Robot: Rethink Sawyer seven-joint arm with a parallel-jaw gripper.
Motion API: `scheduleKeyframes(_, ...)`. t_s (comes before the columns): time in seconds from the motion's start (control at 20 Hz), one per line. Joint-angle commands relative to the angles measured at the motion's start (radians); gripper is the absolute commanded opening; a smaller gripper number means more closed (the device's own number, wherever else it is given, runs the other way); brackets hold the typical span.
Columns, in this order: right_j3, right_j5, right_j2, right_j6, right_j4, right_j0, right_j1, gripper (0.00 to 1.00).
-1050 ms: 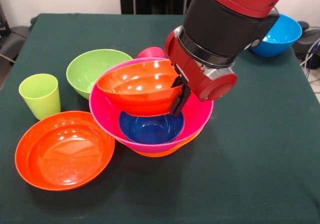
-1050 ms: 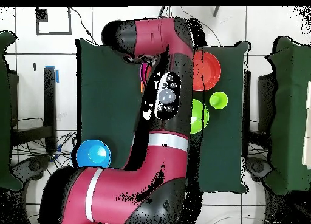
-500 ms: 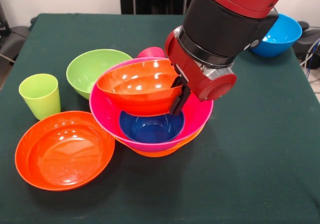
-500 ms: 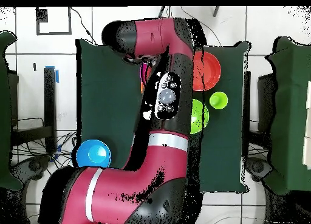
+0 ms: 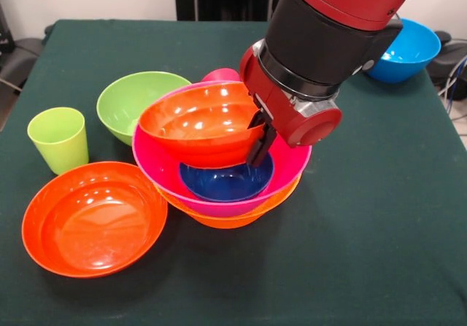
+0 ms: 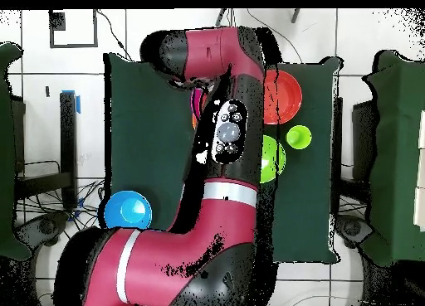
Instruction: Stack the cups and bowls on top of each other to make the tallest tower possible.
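Note:
At the table's middle stands the tower: a big pink bowl (image 5: pixel 292 167) nested in a big orange bowl (image 5: pixel 241 216), with a small dark blue bowl (image 5: pixel 222 184) inside it. My gripper (image 5: pixel 259 145) is shut on the right rim of a shallow red-orange bowl (image 5: pixel 197 122), which hangs tilted over the pink bowl. The top of a red-pink cup (image 5: pixel 219 74) peeks out behind the pile. To the left are a green bowl (image 5: pixel 131 100), a lime green cup (image 5: pixel 58 138) and a second red-orange bowl (image 5: pixel 93 218). In the overhead view the arm hides the pile.
A light blue bowl (image 5: pixel 408 50) (image 6: pixel 127 210) sits at the table's far right corner in the front view. The overhead view shows the second red-orange bowl (image 6: pixel 284 97), green bowl (image 6: pixel 274 157) and lime cup (image 6: pixel 299 138) beside the arm.
The held red-orange bowl has come down slightly. The pink bowl with the dark blue one has shifted, and more of the orange bowl's rim shows at the right.

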Motion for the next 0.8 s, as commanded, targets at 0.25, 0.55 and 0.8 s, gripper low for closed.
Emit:
scheduleKeyframes(0.25,0.107,0.043,0.070,-0.126,-0.003,0.011,0.000,1.00)
scheduleKeyframes(0.55,0.125,0.017,0.078,-0.117,0.005,0.009,-0.006,1.00)
scheduleKeyframes(0.8,0.126,0.018,0.077,-0.112,0.005,0.013,-0.009,1.00)
